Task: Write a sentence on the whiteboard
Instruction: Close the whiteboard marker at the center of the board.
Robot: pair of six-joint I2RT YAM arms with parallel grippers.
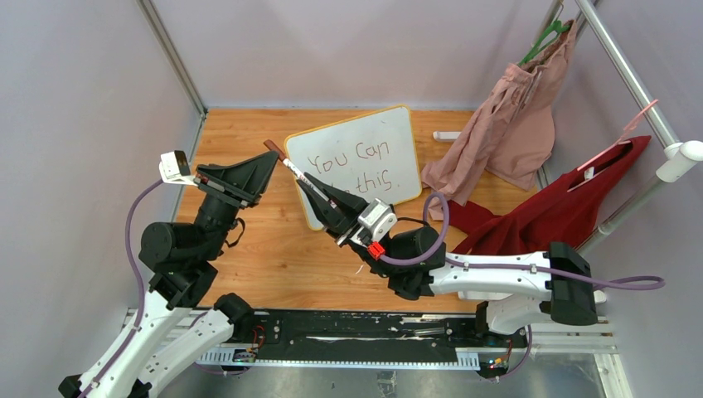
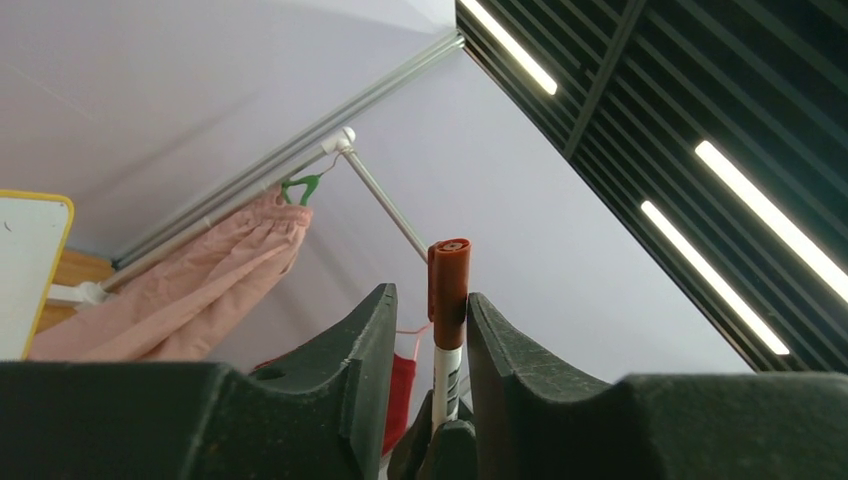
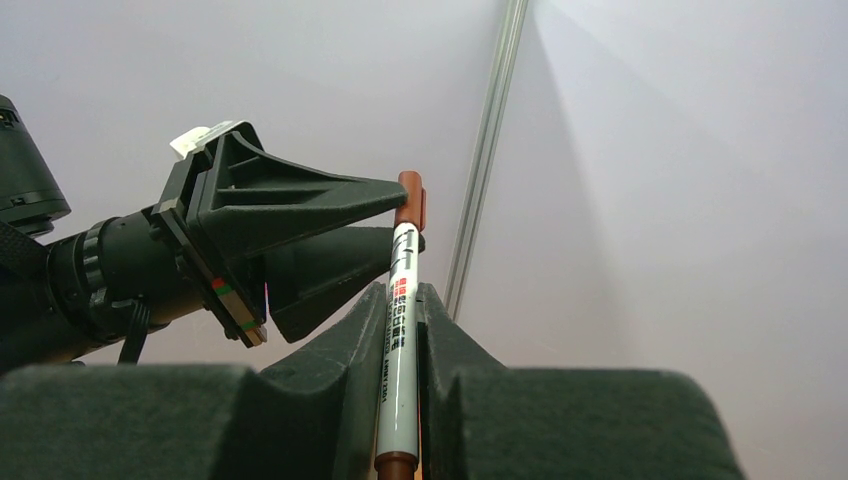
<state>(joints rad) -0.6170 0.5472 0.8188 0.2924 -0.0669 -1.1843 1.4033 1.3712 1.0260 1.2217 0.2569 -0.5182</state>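
The whiteboard (image 1: 390, 124) lies flat on the wooden table, and its yellow corner shows in the left wrist view (image 2: 25, 270). The sentence (image 1: 352, 153) reads "You Can" above "this"; the start of the lower line is hidden behind my right gripper. My right gripper (image 1: 308, 184) is shut on the white marker (image 3: 400, 310), which points up and to the left. The marker's brown cap (image 2: 448, 290) stands between the fingers of my open left gripper (image 2: 430, 330). One finger touches the cap and the other stands apart from it.
A pink garment (image 1: 506, 124) and a red garment (image 1: 572, 199) hang from a metal rail (image 1: 630, 79) at the right, draping onto the table. A small white object (image 1: 448, 135) lies to the right of the board. Walls close in the left and the back.
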